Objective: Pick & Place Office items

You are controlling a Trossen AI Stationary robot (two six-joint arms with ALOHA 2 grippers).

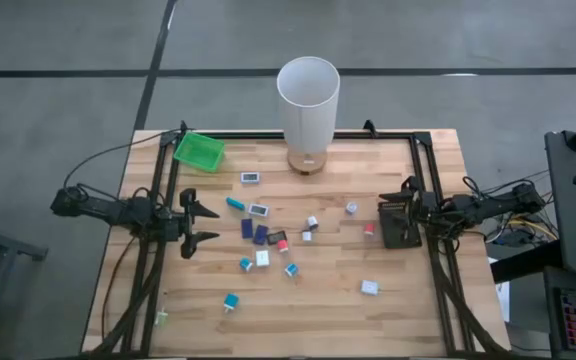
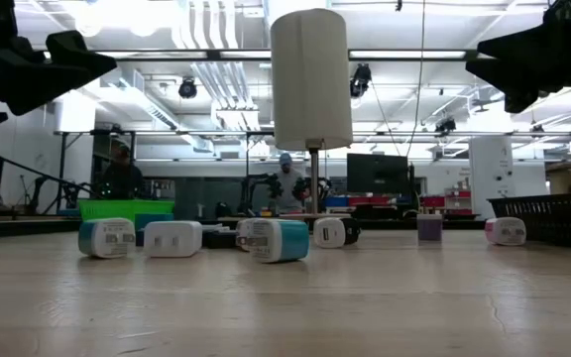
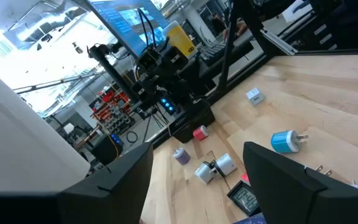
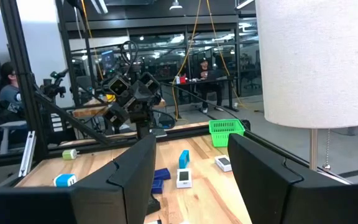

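Observation:
Several small office items lie scattered on the wooden table (image 1: 408, 310): dark blue pieces (image 1: 253, 232), teal plugs (image 1: 230, 300), white blocks (image 1: 369, 287) and a red-marked one (image 1: 369, 229). My left gripper (image 1: 204, 225) hovers open at the table's left side, its fingers pointing toward the items, with nothing between them (image 3: 197, 186). My right gripper (image 1: 400, 212) hovers open above the black tray (image 1: 400, 238) at the right side and is also empty (image 4: 191, 180). In the low view both grippers hang well above the table top (image 2: 38, 69) (image 2: 543, 59).
A tall white cylinder lamp (image 1: 308, 95) stands at the far middle. A green tray (image 1: 199, 150) sits at the far left corner. People sit in the room beyond the table (image 4: 207, 78). Bare wood lies along the near edge.

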